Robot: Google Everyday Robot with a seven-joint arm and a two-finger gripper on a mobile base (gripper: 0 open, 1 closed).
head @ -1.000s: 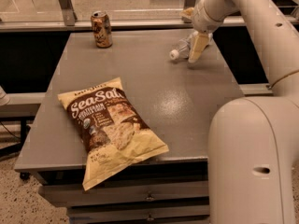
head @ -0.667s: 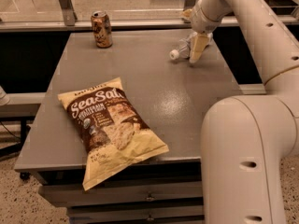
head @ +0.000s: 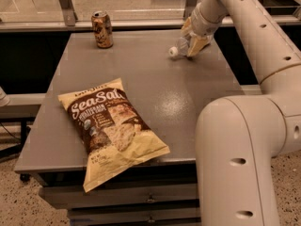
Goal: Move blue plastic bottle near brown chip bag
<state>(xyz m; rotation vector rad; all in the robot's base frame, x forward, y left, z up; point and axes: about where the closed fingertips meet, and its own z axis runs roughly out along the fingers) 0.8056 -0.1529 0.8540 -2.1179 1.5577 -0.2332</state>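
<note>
Barely anything has shifted on the worktop point(head: 155, 81): the brown chip bag point(head: 110, 126) still overhangs the front edge near the left corner. The gripper point(head: 194, 42) stays low toward the back right corner, right at the lying blue plastic bottle point(head: 180, 48); whether it grips the bottle cannot be told.

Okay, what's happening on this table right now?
The robot's arm reaches across the grey table, its pincer down at the blue plastic bottle lying near the far right edge. The brown chip bag lies flat at the front left, well apart from the bottle. A brown drink can stands at the far left.
</note>
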